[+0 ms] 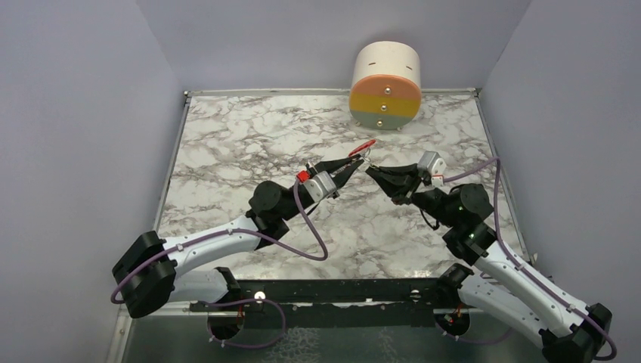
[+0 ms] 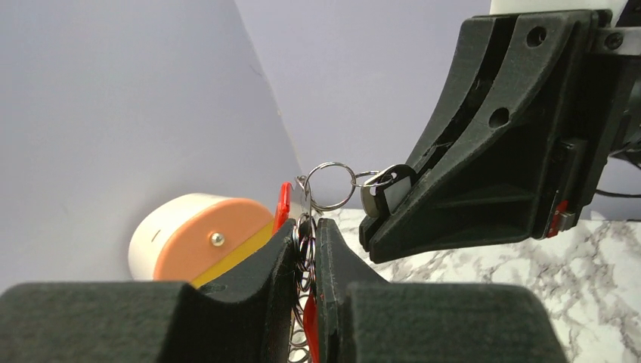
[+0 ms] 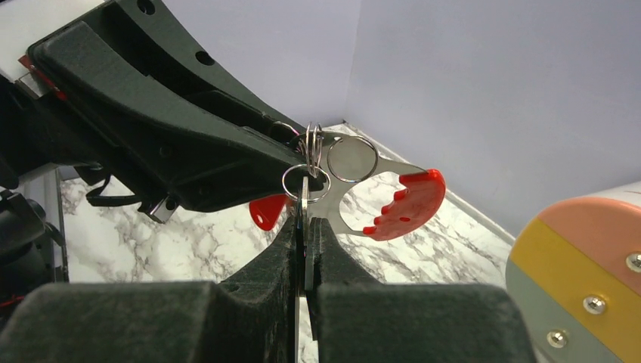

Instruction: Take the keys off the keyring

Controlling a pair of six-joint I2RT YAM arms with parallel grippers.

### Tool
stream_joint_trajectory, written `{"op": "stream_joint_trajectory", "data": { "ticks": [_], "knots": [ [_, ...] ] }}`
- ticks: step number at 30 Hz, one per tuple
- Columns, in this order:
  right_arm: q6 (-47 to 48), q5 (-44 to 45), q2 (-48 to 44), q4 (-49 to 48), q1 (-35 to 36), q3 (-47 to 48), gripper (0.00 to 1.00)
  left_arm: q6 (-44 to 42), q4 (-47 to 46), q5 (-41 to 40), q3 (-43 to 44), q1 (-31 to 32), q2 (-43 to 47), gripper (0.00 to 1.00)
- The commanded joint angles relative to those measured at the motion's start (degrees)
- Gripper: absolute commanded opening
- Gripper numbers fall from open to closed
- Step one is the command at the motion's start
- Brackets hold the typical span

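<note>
The keyring (image 2: 330,185), a short silver link chain ending in thin metal rings, hangs in the air over the middle of the white-and-grey marbled counter (image 1: 227,151), held between the two arms. At the bottom centre of its own view, the left gripper (image 2: 306,233) is pressed together on the chain links, which I take to be an anchor that stops the ring swinging. The right gripper (image 3: 305,227) is clamped on a thin metal blade, the tiny flat dark-headed key (image 2: 384,193), which is joined to the big ring by a smaller loop. It looks like a pull-apart hold: one side fixes the ring while the other can work the key off it.

The red crescent-shaped clip with its silver neck (image 3: 404,204) juts out free, right of centre. A small red piece (image 3: 268,212) peeks out beneath the left finger, and I can't tell whether it is the red-headed key. At the top of the overhead view, a white cylinder with an orange, yellow and grey face (image 1: 385,85) stands well apart.
</note>
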State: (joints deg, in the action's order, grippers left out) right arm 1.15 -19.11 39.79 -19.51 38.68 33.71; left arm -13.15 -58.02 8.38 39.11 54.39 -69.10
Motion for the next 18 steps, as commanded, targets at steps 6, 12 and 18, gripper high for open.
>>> {"op": "stream_joint_trajectory", "data": {
  "ticks": [6,12,18],
  "knots": [
    [2.55,3.83,0.39,3.58,0.39,4.06,0.02,-9.94,2.77,-9.06,-0.12,-0.24,3.81,0.00],
    [3.71,7.38,1.91,3.93,0.42,5.06,0.02,-11.27,3.53,-8.36,-1.32,0.34,5.08,0.00],
    [3.89,7.47,4.51,5.09,0.36,6.84,0.02,-12.19,3.83,-7.72,-1.57,0.91,5.12,0.00]
  ]
}}
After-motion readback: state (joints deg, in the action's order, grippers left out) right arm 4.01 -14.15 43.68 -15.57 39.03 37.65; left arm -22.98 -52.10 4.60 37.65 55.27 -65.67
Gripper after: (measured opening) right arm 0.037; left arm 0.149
